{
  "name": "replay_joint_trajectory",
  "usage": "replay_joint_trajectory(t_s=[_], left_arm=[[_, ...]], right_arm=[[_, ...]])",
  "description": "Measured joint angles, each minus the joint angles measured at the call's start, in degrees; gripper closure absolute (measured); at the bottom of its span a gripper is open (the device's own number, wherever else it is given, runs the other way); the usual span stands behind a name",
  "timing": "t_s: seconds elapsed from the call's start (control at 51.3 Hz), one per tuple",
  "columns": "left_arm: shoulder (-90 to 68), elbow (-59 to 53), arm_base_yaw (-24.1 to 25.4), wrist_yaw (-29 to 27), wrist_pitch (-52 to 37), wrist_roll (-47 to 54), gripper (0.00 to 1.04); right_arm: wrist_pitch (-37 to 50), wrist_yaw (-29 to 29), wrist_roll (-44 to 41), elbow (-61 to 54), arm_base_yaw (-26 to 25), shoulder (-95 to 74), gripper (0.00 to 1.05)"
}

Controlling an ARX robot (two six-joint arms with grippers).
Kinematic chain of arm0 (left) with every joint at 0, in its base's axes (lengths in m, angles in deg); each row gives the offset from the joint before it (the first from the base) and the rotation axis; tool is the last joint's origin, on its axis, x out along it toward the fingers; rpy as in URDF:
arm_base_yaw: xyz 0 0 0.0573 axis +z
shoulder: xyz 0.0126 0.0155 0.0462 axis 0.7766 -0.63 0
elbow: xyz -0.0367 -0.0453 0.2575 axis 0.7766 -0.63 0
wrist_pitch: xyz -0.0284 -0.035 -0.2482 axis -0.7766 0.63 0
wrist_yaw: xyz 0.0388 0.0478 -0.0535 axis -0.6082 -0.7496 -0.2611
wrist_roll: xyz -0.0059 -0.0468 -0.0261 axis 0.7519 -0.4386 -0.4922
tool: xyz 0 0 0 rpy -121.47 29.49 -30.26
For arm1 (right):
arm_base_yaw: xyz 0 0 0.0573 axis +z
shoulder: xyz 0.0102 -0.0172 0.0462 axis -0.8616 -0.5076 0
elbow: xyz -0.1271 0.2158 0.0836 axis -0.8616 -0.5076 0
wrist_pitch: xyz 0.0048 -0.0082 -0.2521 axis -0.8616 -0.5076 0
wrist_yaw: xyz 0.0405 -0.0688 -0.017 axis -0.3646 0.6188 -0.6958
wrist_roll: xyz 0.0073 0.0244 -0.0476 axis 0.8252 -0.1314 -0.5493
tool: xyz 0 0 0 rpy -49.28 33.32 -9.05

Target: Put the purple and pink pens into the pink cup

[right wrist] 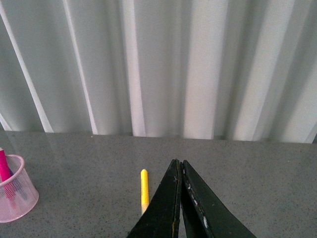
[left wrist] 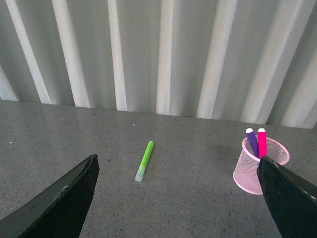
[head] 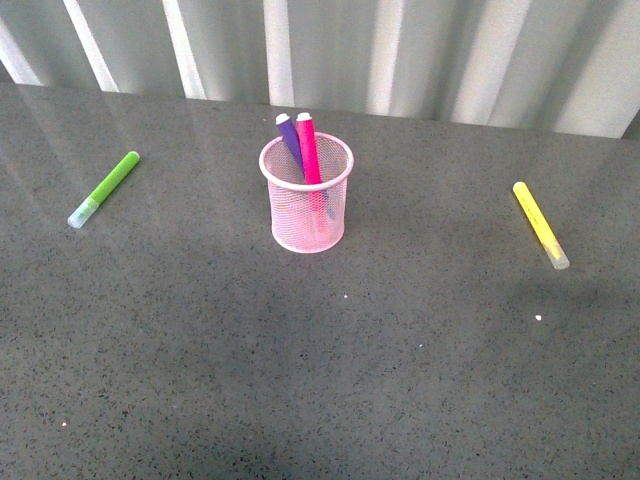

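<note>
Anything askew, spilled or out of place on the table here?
Nothing stands out. The pink cup stands upright with the purple pen and pink pen leaning inside it. The green marker and yellow marker lie flat, well apart on either side.

A pale-pink wire-mesh pink cup (head: 307, 205) stands upright on the table. The purple pen (head: 289, 138) and the pink pen (head: 308, 148) stand inside it (side by side, leaning slightly), tops above the rim.

A lime-green marker (head: 104, 188) is lying toward the left of the dark speckled table (head: 320, 380), a yellow marker (head: 540, 224) toward the right, corrugated wall (head: 420, 50) behind.
</note>
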State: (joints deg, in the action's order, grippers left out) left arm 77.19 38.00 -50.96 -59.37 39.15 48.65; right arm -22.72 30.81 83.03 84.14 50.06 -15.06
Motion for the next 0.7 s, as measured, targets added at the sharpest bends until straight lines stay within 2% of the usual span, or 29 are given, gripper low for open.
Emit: replay_joint_trajectory(t_s=[0.234,0.273,0.331,0.409,0.701], left_arm=[[0.0,0.0,0.0,0.0,0.0,0.0,0.07],[0.0,0.0,0.0,0.0,0.0,0.0,0.07],[0.0,0.0,0.0,0.0,0.0,0.0,0.07],[0.0,0.0,0.0,0.0,0.0,0.0,0.07],[0.0,0.0,0.0,0.0,0.0,0.0,0.07]], right_arm=[[-7.5,2.7,0.0,0.0,2.4,7.8,1.01],[-9.2,6.5,0.0,0.0,4.8,9.6,1.01],[-10.7,8.8,0.0,0.0,7.4,11.2,1.01],[-12.5,8.8,0.0,0.0,9.0,13.1,1.01],[-19.8,9.3,0.0,0.0,9.2,20.5,1.01]])
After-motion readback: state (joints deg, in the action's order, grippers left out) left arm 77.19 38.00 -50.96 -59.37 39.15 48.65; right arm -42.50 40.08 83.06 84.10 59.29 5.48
